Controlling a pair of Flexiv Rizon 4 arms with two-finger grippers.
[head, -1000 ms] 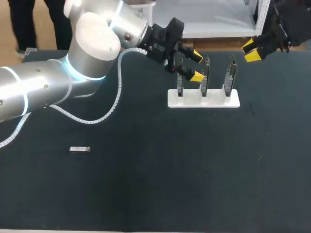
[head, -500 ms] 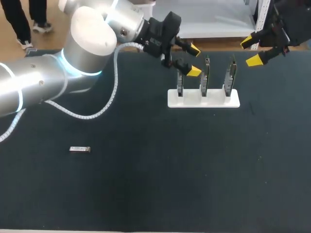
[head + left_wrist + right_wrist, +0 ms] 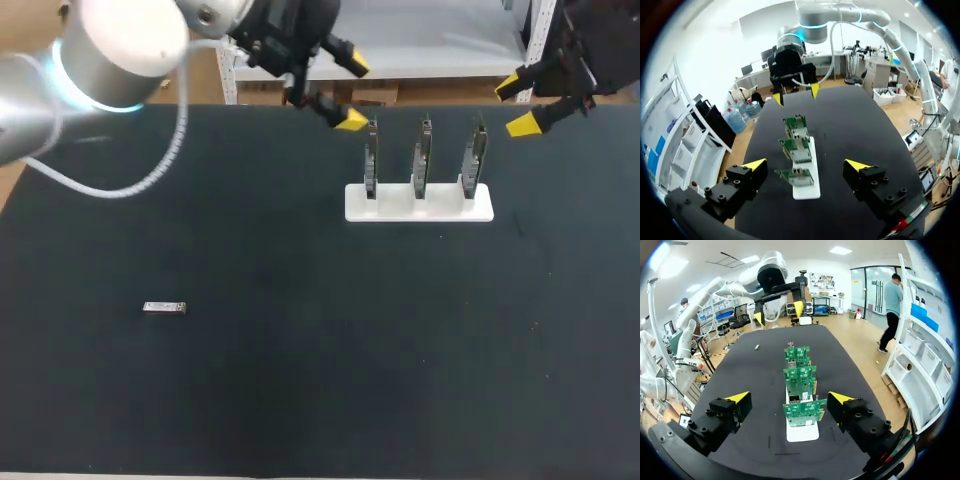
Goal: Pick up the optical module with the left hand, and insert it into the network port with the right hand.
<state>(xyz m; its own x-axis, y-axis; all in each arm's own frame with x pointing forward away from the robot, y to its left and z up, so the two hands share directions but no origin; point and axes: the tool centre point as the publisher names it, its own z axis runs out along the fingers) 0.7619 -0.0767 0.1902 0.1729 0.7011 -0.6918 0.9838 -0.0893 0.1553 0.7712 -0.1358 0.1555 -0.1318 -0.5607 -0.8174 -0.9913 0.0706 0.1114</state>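
— So, left tool (image 3: pixel 350 94)?
— Wide open, holding nothing, near the three upright boards (image 3: pixel 421 160) on the white stand (image 3: pixel 420 205).
— Right tool (image 3: pixel 518 105)?
— Open too, holding nothing, on the boards' other side.
— Optical module (image 3: pixel 165 308)?
— Flat on the worktop (image 3: pixel 320 380), well apart from both tools.

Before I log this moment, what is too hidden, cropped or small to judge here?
Small silver optical module: tiny in the head view, a speck in the right wrist view, absent from the left wrist view; its plug end cannot be told.
Three green circuit boards in the white base: edge-on in the head view, ports hidden.
Right gripper: arm cropped at the head view's corner.
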